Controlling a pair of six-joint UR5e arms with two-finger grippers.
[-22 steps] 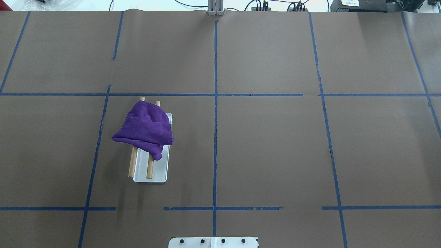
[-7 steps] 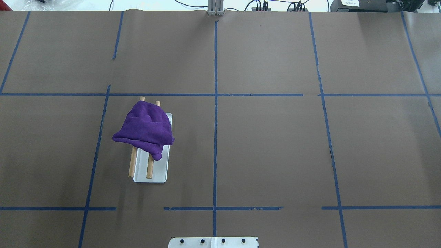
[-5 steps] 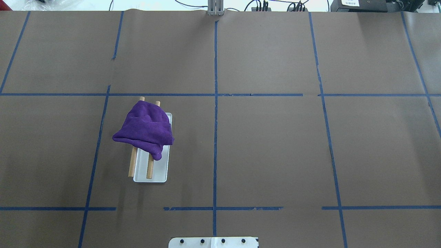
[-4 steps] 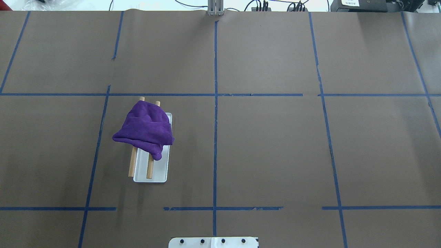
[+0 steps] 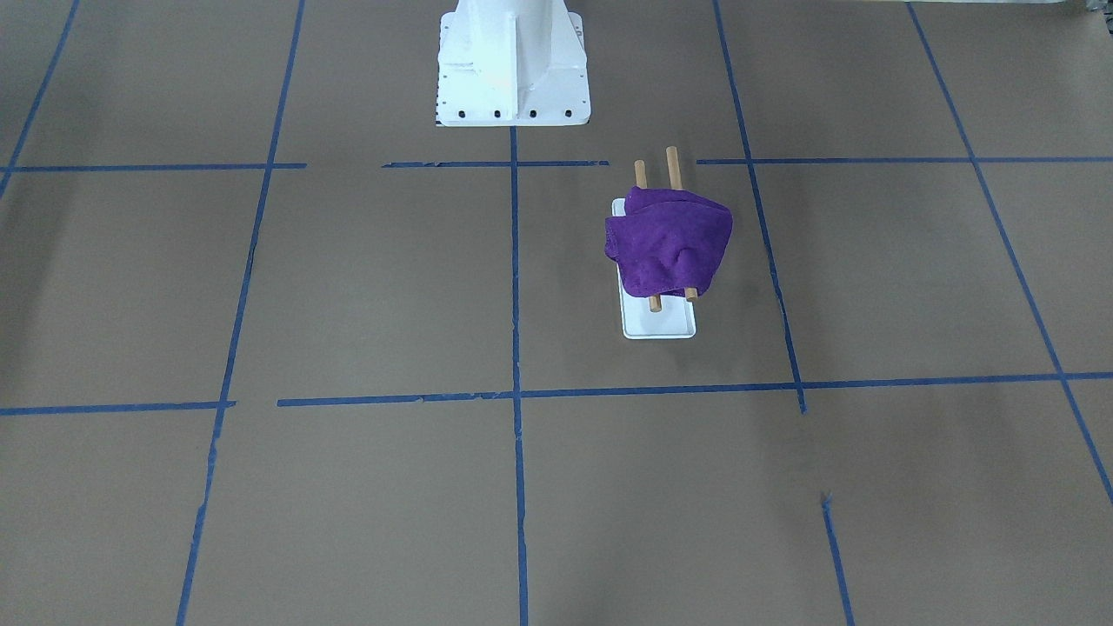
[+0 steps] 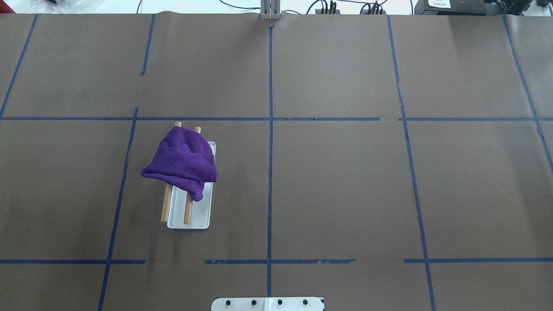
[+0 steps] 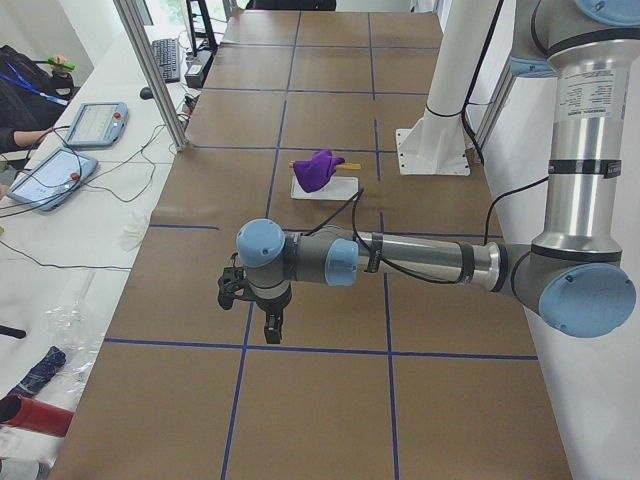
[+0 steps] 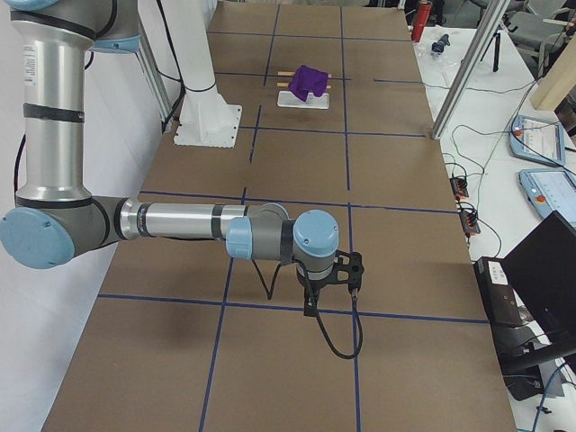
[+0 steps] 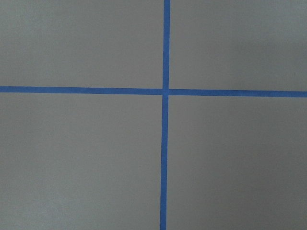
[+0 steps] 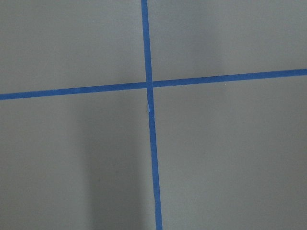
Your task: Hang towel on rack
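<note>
Overhead exterior: nothing shifted, and the towel (image 6: 181, 162) stayed draped over both rods of the rack (image 6: 202, 218), so the hang looked done. Exterior left: the left gripper (image 7: 272, 325) sat well apart from it, and I couldn't tell how its jaws stood. Exterior right: the right gripper (image 8: 310, 306) was likewise unreadable.

Table (image 6: 345, 194): brown paper is covering it; blue tape lines (image 6: 270, 172) are crossing directly beneath the left gripper (image 7: 271, 328) and the right gripper (image 8: 310, 304).
White bench (image 7: 90, 240): running past the table edge ahead of both grippers, carrying two grey pendants (image 7: 95, 124) and loose cables (image 7: 60, 265).
Aluminium posts (image 7: 150, 70): standing at that edge.
Black laptop (image 8: 540, 270): sitting ahead of the right gripper.
</note>
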